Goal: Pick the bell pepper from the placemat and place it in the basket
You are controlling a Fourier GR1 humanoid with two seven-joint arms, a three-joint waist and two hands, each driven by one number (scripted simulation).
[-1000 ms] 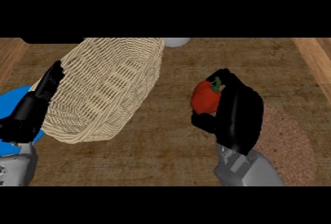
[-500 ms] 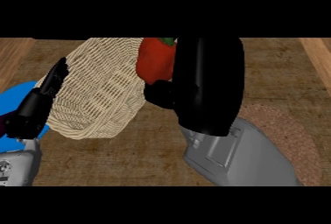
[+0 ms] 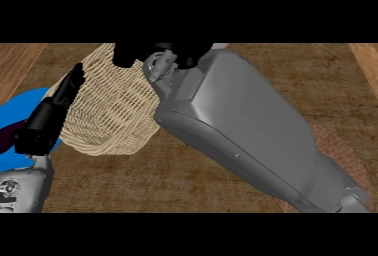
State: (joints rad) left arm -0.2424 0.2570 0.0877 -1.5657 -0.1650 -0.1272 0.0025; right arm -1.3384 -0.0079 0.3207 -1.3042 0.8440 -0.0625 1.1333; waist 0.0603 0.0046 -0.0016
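The woven basket (image 3: 111, 112) lies on the counter at the upper left. My right hand (image 3: 136, 52) is over the basket's far part, at the view's top edge, and only part of it shows. Its grey forearm (image 3: 244, 125) runs across the middle of the view and covers the basket's right side. No bell pepper shows; the hand and forearm hide whatever is under them. My left hand (image 3: 48, 115) rests against the basket's left rim with straight fingers and holds nothing. A strip of the brown placemat (image 3: 341, 155) shows at the right.
A blue plate (image 3: 26, 102) lies at the left edge, partly under my left hand, with something dark red (image 3: 6, 137) on it. A lighter wooden strip (image 3: 18, 60) borders the brown counter (image 3: 148, 185) at the upper left.
My right arm has swung further left and forward, over the basket. The red pepper, seen in that hand before, is now out of sight. The left hand has barely moved.
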